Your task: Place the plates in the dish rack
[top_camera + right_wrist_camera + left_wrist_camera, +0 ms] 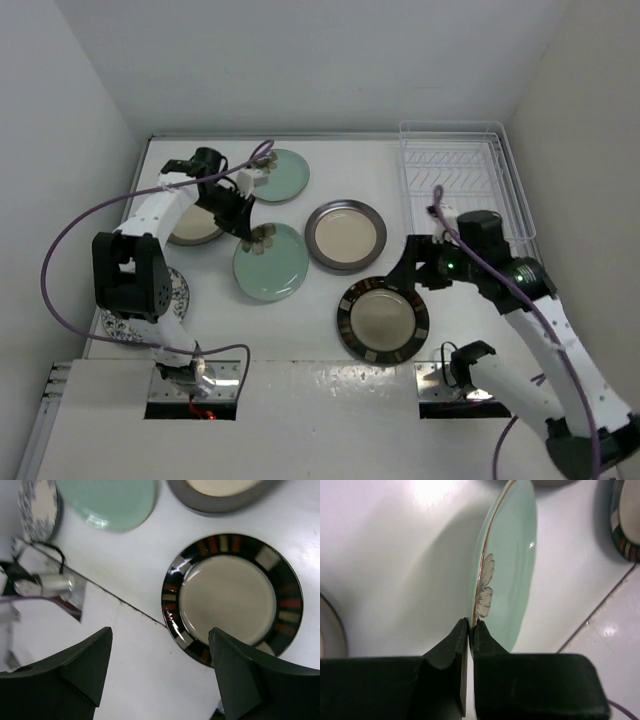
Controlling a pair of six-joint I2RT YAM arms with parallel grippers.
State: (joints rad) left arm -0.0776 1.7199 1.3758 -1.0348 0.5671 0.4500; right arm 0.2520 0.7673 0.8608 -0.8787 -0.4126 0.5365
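The left gripper (pixel 470 629) is pinching the rim of a round mint-green plate with a flower mark (pixel 507 580), which sits mid-table (pixel 300 325) and looks tipped up. The right gripper (pixel 160 634) hangs spread wide over a round black-banded plate (pixel 227 597) at the near side. The clear-white wire dish rack (pixel 452 160), far right, holds nothing. By my reckoning the loading has barely begun, with every plate left to go.

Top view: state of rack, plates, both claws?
dish rack: empty
left claw: shut on near mint plate
near mint plate: gripped at rim
right claw: open, holding nothing
black-banded plate: on table
far mint plate: on table
centre cream plate: on table
left cream plate: part hidden
floral plate: part hidden
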